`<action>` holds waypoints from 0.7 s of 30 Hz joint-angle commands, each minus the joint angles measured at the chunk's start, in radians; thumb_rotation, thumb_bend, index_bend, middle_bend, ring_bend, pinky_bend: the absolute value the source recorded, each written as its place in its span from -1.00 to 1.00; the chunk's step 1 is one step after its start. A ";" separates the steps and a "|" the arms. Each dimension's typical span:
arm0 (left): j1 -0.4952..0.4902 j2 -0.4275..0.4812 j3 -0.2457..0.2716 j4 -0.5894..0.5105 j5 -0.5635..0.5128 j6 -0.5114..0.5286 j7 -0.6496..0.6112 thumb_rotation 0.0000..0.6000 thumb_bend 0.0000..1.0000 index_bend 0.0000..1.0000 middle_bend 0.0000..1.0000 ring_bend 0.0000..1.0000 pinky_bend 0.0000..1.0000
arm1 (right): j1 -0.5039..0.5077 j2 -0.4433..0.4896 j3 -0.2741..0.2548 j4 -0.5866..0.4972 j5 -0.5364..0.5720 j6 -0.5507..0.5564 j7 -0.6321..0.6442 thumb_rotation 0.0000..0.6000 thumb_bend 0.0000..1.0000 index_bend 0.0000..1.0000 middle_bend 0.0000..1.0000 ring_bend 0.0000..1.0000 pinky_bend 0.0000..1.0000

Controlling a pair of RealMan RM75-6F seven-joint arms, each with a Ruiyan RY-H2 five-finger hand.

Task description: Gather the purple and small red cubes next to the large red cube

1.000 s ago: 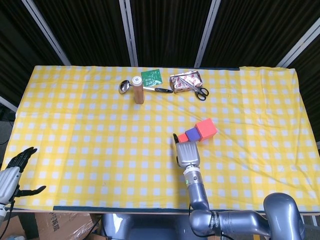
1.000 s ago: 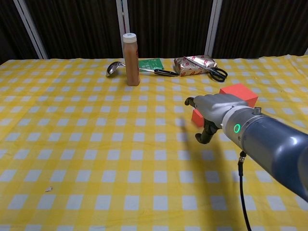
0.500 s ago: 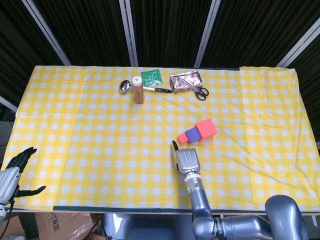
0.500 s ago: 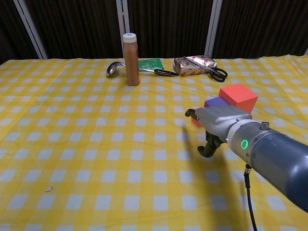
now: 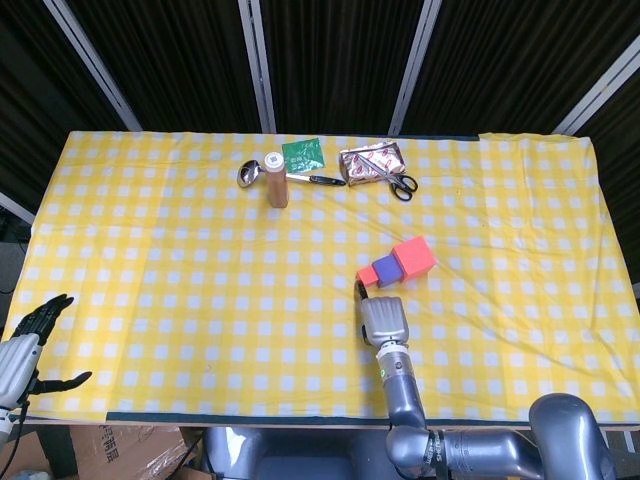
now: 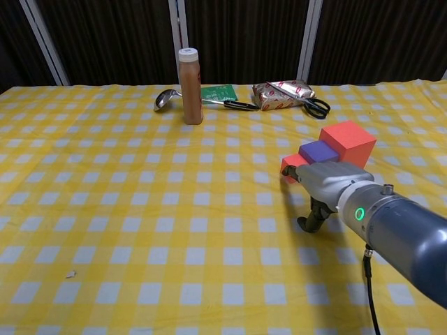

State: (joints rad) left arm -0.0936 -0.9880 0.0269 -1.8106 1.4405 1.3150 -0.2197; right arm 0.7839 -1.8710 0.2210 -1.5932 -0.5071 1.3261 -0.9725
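Observation:
The large red cube (image 5: 413, 257) (image 6: 347, 142) sits right of the table's centre. The purple cube (image 5: 389, 271) (image 6: 318, 151) touches its near-left side, and the small red cube (image 5: 367, 275) (image 6: 292, 165) touches the purple one, so the three form a diagonal row. My right hand (image 5: 383, 318) (image 6: 328, 185) hovers just in front of the small red cube, fingers curled downward, holding nothing. At the table's near-left corner, my left hand (image 5: 25, 345) is off the cloth with its fingers spread and empty.
At the back stand a brown bottle (image 5: 276, 180) (image 6: 190, 86), a spoon (image 5: 249, 172), a green packet (image 5: 302, 154), a foil pouch (image 5: 372, 162) and scissors (image 5: 398, 183). A yellow checked cloth (image 5: 180, 280) covers the table.
My right hand has drawn back toward the near edge and slightly right, uncovering the cubes. The cubes have shifted slightly right, and the left hand has not moved.

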 commanded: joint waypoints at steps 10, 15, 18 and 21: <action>0.001 0.000 0.000 -0.001 0.000 0.001 0.002 1.00 -0.94 -1.00 -1.00 -1.00 -1.00 | -0.010 0.010 -0.006 -0.020 -0.003 0.001 -0.003 1.00 -0.03 -0.89 1.00 1.00 0.90; 0.001 0.000 0.000 0.001 0.000 0.001 0.001 1.00 -0.94 -1.00 -1.00 -1.00 -1.00 | -0.025 0.029 -0.032 -0.089 -0.047 0.013 0.012 1.00 -0.03 -0.89 1.00 1.00 0.90; 0.002 0.000 -0.001 0.004 -0.002 0.003 -0.002 1.00 -0.94 -1.00 -1.00 -1.00 -1.00 | -0.045 0.069 -0.055 -0.166 -0.113 0.041 0.035 1.00 -0.03 -0.89 0.99 0.99 0.87; 0.004 0.000 -0.002 0.008 -0.002 0.008 -0.003 1.00 -0.94 -1.00 -1.00 -1.00 -1.00 | -0.079 0.141 -0.082 -0.250 -0.208 0.081 0.080 1.00 -0.03 -0.89 0.80 0.84 0.65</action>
State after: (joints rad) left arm -0.0898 -0.9883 0.0254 -1.8033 1.4387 1.3224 -0.2228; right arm 0.7352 -1.7877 0.1657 -1.7778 -0.6448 1.3710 -0.9304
